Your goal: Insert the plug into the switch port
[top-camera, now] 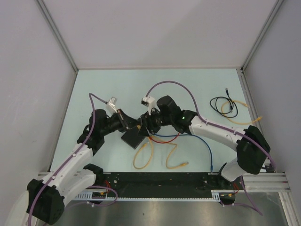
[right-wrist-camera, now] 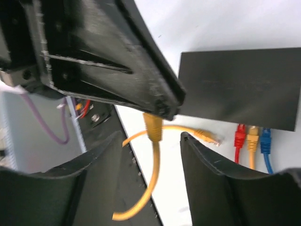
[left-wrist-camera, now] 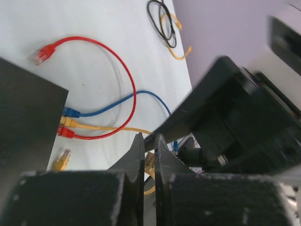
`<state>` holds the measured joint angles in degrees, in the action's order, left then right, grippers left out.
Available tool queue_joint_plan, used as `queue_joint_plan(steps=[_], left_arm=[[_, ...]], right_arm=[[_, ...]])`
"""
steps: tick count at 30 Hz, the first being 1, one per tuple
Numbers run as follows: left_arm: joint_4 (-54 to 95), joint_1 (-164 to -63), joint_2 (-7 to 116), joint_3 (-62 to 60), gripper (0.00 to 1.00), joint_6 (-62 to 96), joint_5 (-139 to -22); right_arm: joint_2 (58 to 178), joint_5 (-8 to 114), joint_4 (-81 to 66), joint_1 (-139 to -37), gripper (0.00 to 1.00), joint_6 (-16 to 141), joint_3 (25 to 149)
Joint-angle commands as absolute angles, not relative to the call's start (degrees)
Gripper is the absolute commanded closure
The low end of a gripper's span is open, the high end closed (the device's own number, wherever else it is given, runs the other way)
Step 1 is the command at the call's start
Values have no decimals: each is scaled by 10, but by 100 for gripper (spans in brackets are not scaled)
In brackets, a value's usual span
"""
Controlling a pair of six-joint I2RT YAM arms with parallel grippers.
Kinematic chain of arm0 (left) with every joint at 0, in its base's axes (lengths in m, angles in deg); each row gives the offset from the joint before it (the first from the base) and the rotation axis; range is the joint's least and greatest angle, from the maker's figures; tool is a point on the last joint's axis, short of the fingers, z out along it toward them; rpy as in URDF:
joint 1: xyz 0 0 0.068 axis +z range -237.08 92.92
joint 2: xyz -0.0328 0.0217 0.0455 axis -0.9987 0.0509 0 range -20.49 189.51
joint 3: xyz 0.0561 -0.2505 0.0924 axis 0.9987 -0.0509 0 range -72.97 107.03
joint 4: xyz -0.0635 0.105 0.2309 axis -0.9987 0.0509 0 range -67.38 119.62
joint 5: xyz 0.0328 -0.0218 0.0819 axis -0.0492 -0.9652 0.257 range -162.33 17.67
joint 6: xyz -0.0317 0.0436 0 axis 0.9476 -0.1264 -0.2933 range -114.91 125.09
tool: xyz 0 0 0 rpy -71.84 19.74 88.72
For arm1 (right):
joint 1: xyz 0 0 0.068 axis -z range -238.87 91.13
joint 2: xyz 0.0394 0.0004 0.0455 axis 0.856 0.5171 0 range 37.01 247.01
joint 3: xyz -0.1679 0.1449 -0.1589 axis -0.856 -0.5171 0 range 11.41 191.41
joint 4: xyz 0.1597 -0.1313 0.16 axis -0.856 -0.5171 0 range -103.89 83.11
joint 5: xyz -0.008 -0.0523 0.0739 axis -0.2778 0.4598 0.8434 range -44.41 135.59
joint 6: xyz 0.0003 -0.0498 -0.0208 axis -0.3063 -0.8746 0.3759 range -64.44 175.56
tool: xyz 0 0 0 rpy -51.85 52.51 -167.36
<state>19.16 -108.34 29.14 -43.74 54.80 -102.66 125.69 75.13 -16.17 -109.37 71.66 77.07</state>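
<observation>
The switch [top-camera: 132,139] is a flat black box lying mid-table, also in the left wrist view [left-wrist-camera: 26,113] and the right wrist view [right-wrist-camera: 240,84]. Red [right-wrist-camera: 240,135], yellow [right-wrist-camera: 253,135] and blue [right-wrist-camera: 265,140] plugs sit in its port row. My left gripper [left-wrist-camera: 146,138] is shut on a yellow plug [right-wrist-camera: 153,126], whose cable hangs down in a loop. My right gripper [right-wrist-camera: 150,135] is open, its fingers [right-wrist-camera: 202,155] on either side of that plug without touching it. In the top view both grippers [top-camera: 142,126] meet just above the switch's far edge.
A second yellow plug [right-wrist-camera: 208,136] lies loose on the table near the switch. A red cable's free plug [left-wrist-camera: 43,52] rests farther off. Coiled black [top-camera: 224,104] and yellow [top-camera: 241,114] cables lie back right. A black rail [top-camera: 155,181] runs along the near edge.
</observation>
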Motion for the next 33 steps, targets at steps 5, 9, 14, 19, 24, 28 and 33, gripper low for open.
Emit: queue_joint_plan(steps=[5, 9, 14, 19, 24, 28, 33], left_arm=[[239, -1084, 303, -441, 100, 662, -969], [241, -1084, 304, -434, 100, 683, -973], [247, -1084, 302, -424, 100, 701, -976], [240, -1084, 303, -424, 100, 717, -987], [241, -1084, 303, -420, 100, 723, -992], [239, -1084, 306, -421, 100, 729, -999], [236, -1084, 305, -420, 100, 734, -1004]], right_arm=[[1170, 405, -18, -1217, 33, 660, 681], [1168, 332, 20, -1249, 35, 620, 656], [1159, 294, 100, -1265, 43, 589, 613], [1158, 291, 138, -1265, 51, 571, 592], [1155, 299, 152, -1258, 64, 567, 591], [1154, 313, 153, -1248, 78, 568, 590], [1153, 331, 132, -1239, 93, 568, 590]])
